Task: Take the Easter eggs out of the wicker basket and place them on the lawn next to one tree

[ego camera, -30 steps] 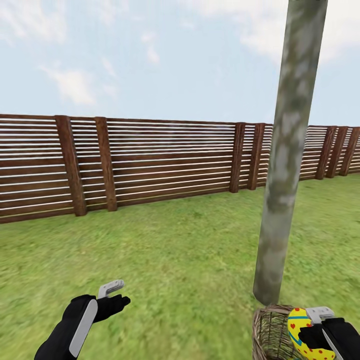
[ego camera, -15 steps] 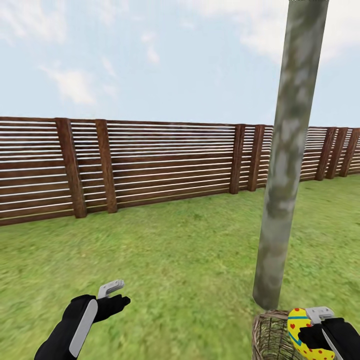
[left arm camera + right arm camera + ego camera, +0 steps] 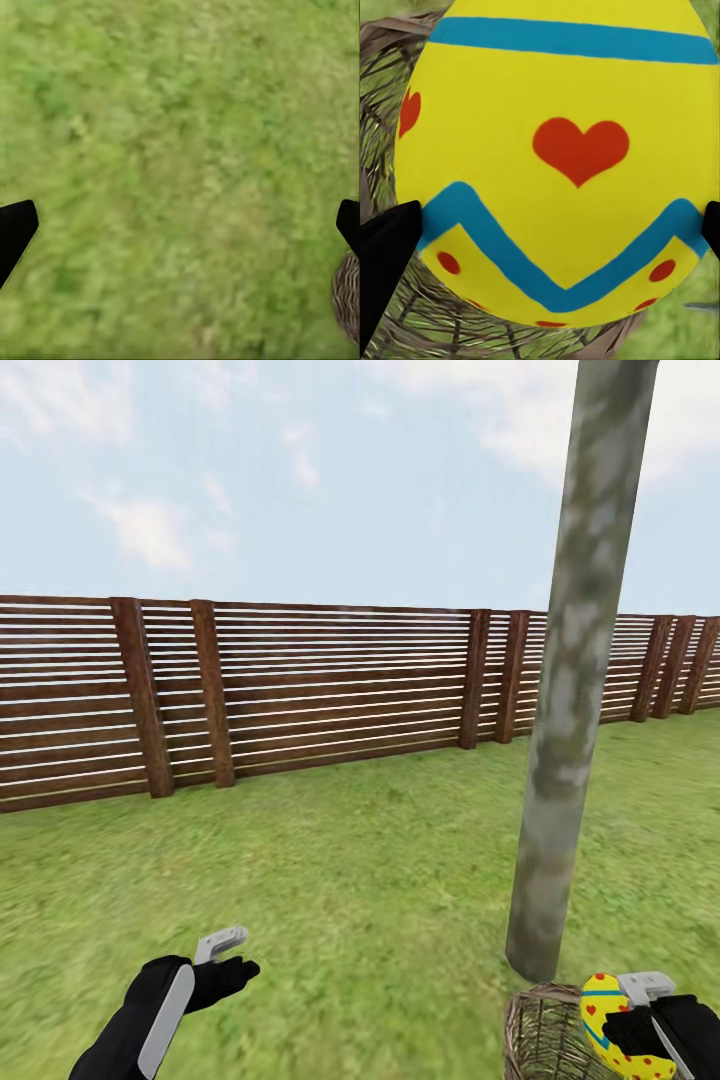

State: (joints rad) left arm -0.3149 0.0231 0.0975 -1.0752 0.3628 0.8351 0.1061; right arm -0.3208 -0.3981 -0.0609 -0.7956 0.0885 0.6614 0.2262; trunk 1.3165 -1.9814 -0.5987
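Note:
A yellow Easter egg [image 3: 603, 1028] with red hearts and blue bands is held just above the wicker basket [image 3: 545, 1035], with my right gripper [image 3: 627, 1015] shut on it. Seen close up from the right wrist, this egg [image 3: 555, 165] sits between the black fingertips [image 3: 386, 247], and the basket's weave [image 3: 390, 82] lies behind it. The basket stands on the lawn [image 3: 380, 880] right at the foot of the tree [image 3: 570, 690], whose trunk is grey and mottled. My left gripper [image 3: 235, 955] hovers open and empty over grass at the lower left; its wrist view catches the basket's edge [image 3: 349, 296].
A brown slatted wooden fence [image 3: 300, 690] runs across the back of the garden, well beyond the tree. Open grass stretches between the left gripper and the trunk. The basket's inside is mostly hidden.
The whole picture has slid down a little, so the camera has tilted slightly. The right gripper still holds the egg above the basket; the left gripper sits slightly lower.

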